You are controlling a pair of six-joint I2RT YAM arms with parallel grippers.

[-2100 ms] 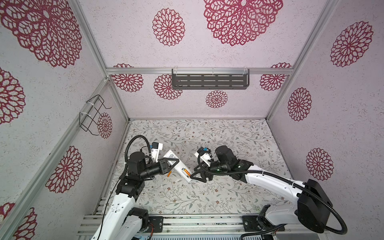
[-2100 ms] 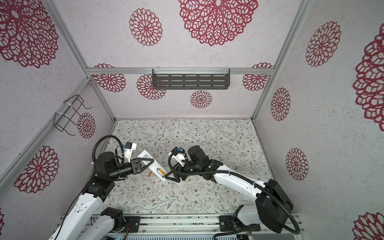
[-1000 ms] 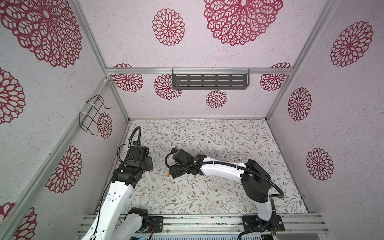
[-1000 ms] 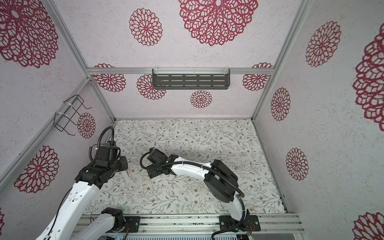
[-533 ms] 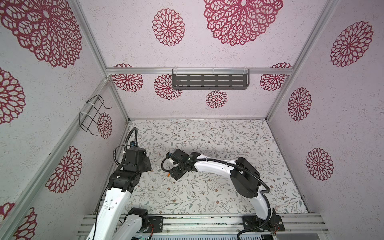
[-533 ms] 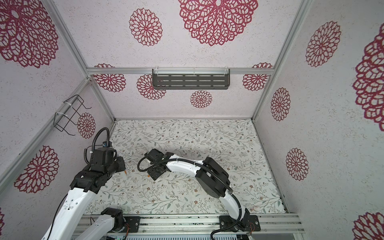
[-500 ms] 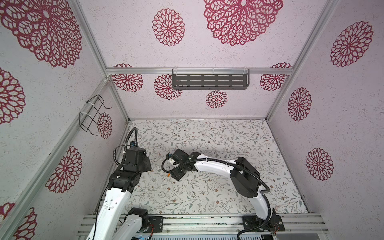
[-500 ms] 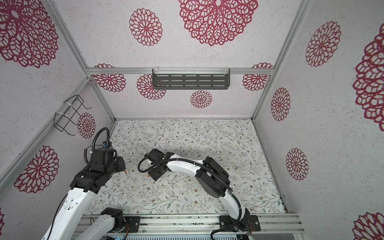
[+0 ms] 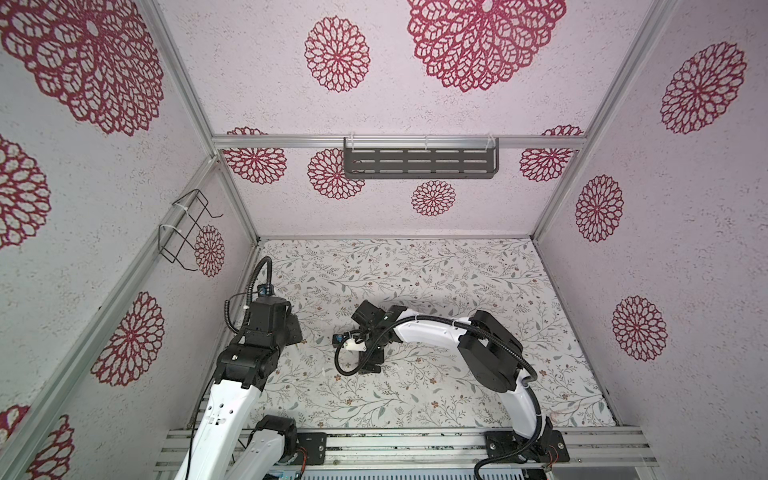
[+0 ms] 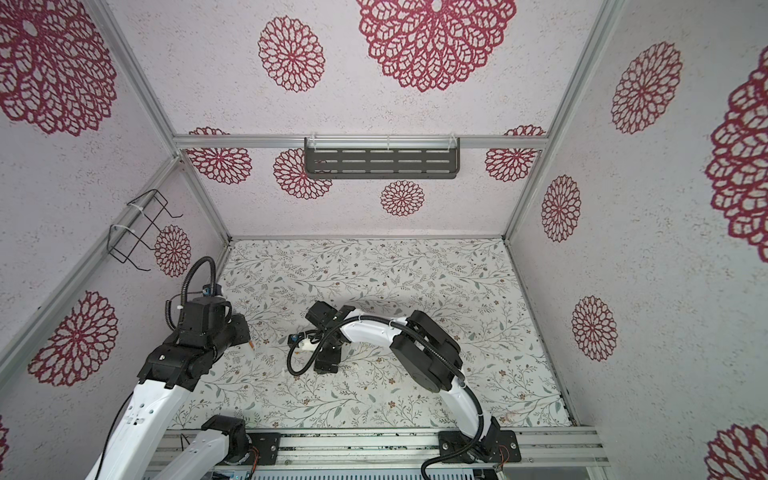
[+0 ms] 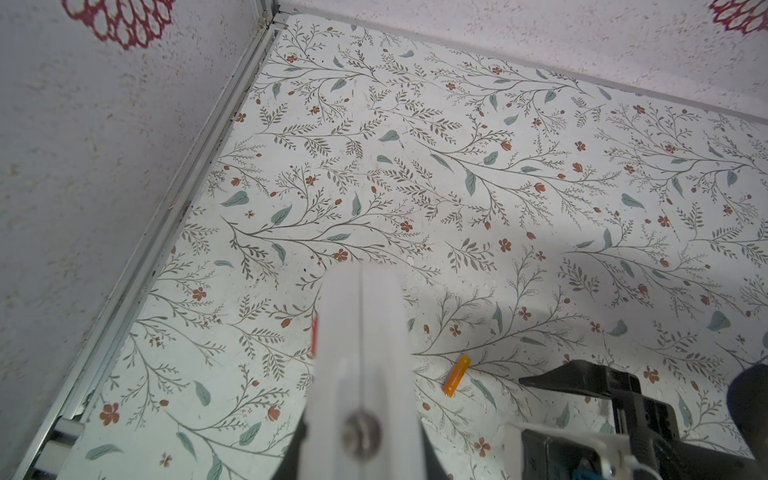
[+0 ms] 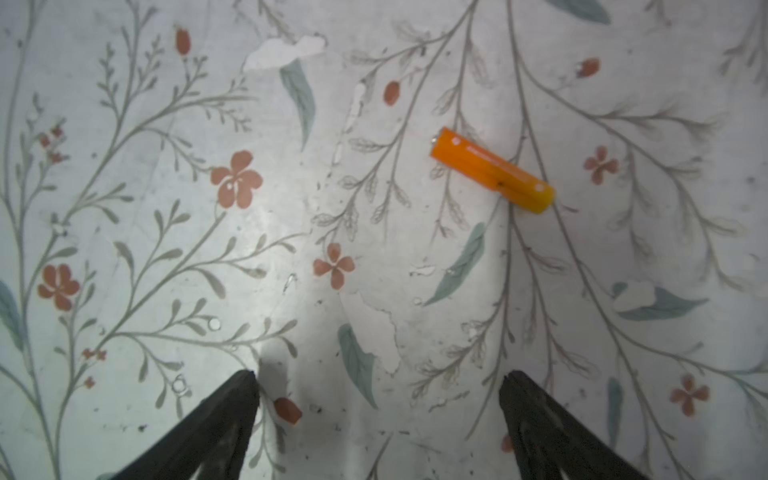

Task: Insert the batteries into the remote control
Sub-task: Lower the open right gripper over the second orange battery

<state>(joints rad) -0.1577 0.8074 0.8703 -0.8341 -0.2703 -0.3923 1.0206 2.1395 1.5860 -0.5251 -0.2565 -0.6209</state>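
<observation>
The floral-patterned surface fills the bottom of the walled cell. Near the left wall, the left claw is clamped on the white remote control, which sticks out past its fingers, clear of the surface. The right claw points down at the middle, its jaws spread wide over bare surface. One orange battery lies flat just ahead of its fingertips, not touching them.

We see a floral surface, a dark slotted shelf on the back wall, and a wire rack on the left wall.
</observation>
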